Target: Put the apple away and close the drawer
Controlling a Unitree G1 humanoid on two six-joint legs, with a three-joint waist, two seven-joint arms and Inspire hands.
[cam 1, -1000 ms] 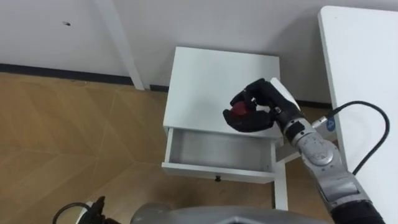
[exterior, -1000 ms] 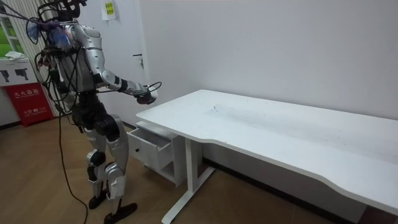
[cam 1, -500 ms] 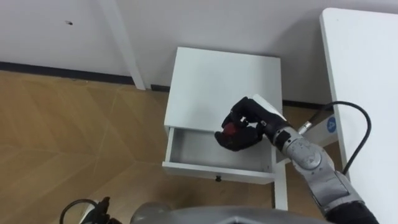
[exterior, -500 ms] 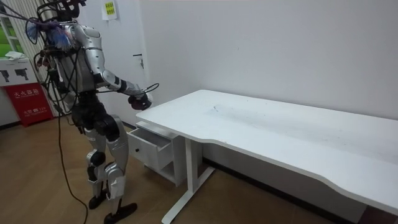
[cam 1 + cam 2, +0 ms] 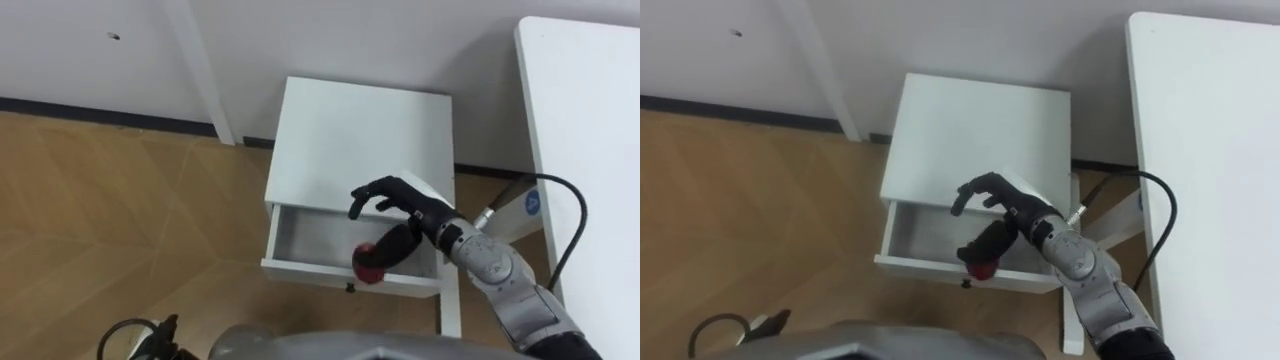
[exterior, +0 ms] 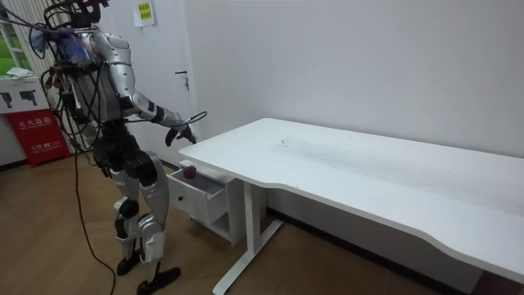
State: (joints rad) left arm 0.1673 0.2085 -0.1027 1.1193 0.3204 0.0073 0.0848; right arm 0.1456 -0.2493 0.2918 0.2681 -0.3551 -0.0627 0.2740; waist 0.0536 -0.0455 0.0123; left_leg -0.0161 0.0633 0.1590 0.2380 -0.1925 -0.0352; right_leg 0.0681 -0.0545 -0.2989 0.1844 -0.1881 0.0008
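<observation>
Opened the right hand over the open drawer, fingers spread and holding nothing, after gripping the apple a moment before. Left the apple loose at the drawer's front edge, probably still dropping. Still had to shut the drawer.

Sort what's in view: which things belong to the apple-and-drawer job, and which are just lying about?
Job:
- apple, free below the open right hand
- open drawer
- white cabinet holding that drawer

Lying about:
- white desk beside the cabinet
- red box behind the robot
</observation>
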